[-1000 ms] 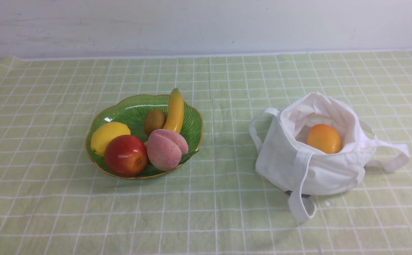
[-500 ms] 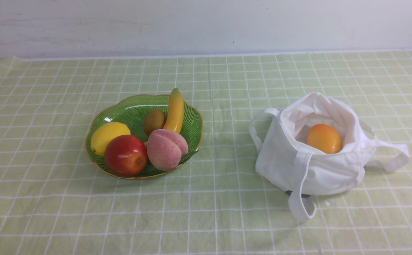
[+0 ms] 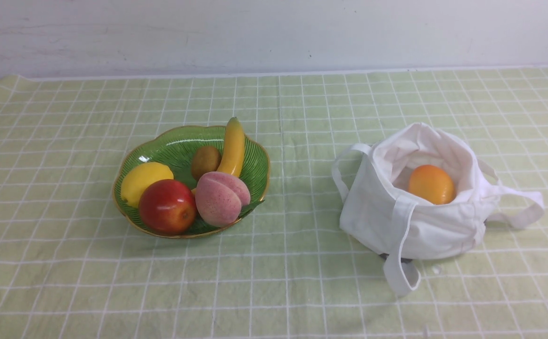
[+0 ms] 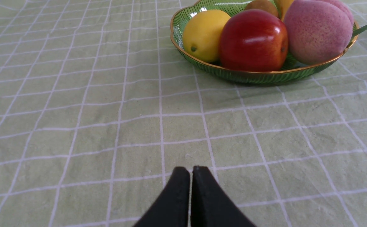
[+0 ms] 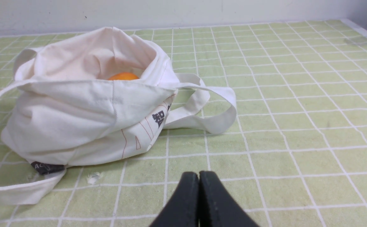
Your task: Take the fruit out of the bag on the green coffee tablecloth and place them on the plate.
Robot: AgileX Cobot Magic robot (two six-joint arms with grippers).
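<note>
The white bag stands open on the green grid tablecloth at the right, with the orange-yellow mango inside; its top also shows in the right wrist view. The pink peach lies in the green leaf-shaped plate at the left. Neither arm shows in the front view. My left gripper is shut and empty over bare cloth, short of the plate. My right gripper is shut and empty over bare cloth, short of the bag.
The plate also holds a red apple, a yellow lemon, a kiwi and a banana. The bag's strap handles trail on the cloth. A white wall bounds the far edge.
</note>
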